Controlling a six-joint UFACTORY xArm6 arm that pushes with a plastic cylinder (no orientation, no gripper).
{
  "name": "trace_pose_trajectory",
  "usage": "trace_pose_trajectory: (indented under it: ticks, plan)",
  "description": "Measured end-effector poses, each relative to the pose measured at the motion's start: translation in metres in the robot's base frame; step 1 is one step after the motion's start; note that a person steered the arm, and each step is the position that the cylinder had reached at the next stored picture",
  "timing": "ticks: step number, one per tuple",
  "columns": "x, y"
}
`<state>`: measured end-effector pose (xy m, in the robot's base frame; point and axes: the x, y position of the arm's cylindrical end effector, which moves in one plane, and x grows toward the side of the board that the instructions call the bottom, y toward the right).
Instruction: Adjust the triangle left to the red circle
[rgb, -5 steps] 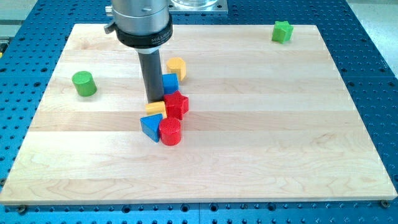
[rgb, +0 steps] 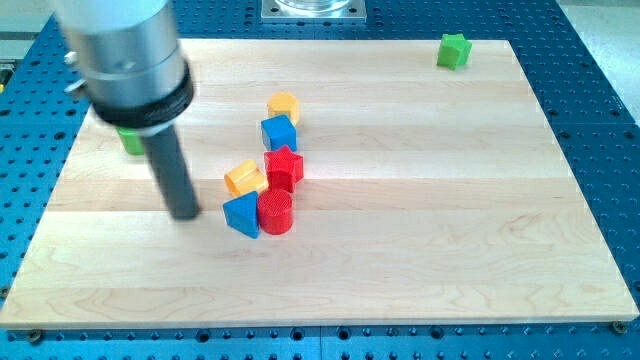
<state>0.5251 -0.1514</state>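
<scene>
A blue triangle (rgb: 240, 214) lies near the board's middle, touching the left side of the red circle (rgb: 275, 212). My tip (rgb: 185, 213) rests on the board a short way to the left of the blue triangle, not touching it. A yellow block (rgb: 244, 179) sits just above the triangle, and a red star-shaped block (rgb: 284, 166) sits above the red circle.
A blue cube (rgb: 279, 132) and a yellow rounded block (rgb: 284, 106) stand above the red star. A green cylinder (rgb: 129, 139) at the view's left is partly hidden behind the arm. A green block (rgb: 454, 49) sits at the top right of the wooden board (rgb: 450, 220).
The arm has swung from above the yellow block to the view's left and down. The yellow block has shifted slightly left; the other blocks have stayed put.
</scene>
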Motion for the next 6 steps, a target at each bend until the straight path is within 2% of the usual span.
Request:
trace_pose_trajectory:
  ticks: [1, 2, 3, 5, 6]
  plan:
    - [0.052, 0.062]
    - [0.06, 0.108]
    - [0.041, 0.129]
    - [0.012, 0.037]
    - [0.03, 0.042]
